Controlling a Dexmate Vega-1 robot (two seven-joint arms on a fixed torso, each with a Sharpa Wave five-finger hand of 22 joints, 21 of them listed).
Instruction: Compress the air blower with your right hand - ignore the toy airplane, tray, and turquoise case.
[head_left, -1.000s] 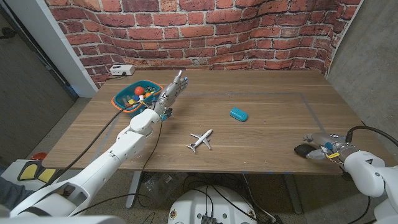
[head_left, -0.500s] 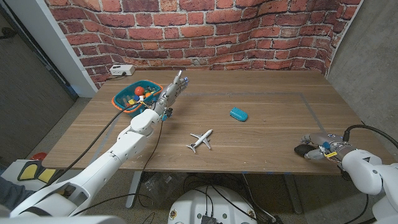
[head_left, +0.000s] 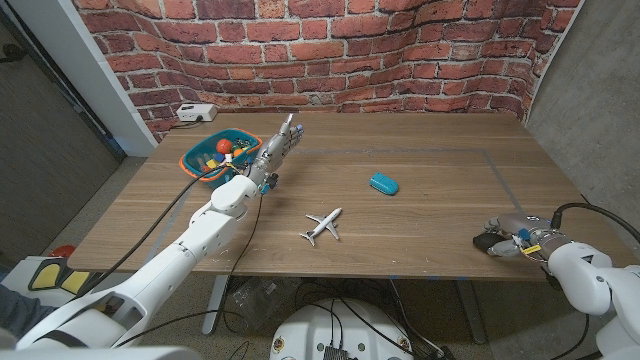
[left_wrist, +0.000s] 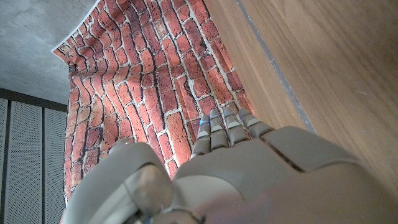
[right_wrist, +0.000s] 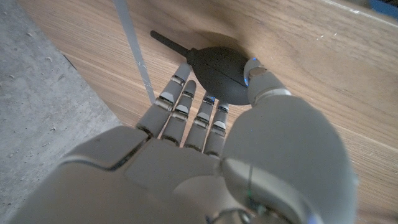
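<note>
At the lower right of the head view, the black air blower (head_left: 487, 241) lies on the desk (head_left: 430, 200) right at the fingertips of the right hand (head_left: 517, 238). In the right wrist view the fingers (right_wrist: 186, 109) reach its bulb (right_wrist: 224, 71) and the thumb touches it, not clamped. The left hand (head_left: 275, 145), fingers straight and together, holds nothing at upper left.

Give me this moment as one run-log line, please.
right hand: fingers on blower, not squeezed | left hand: open, by tray
</note>
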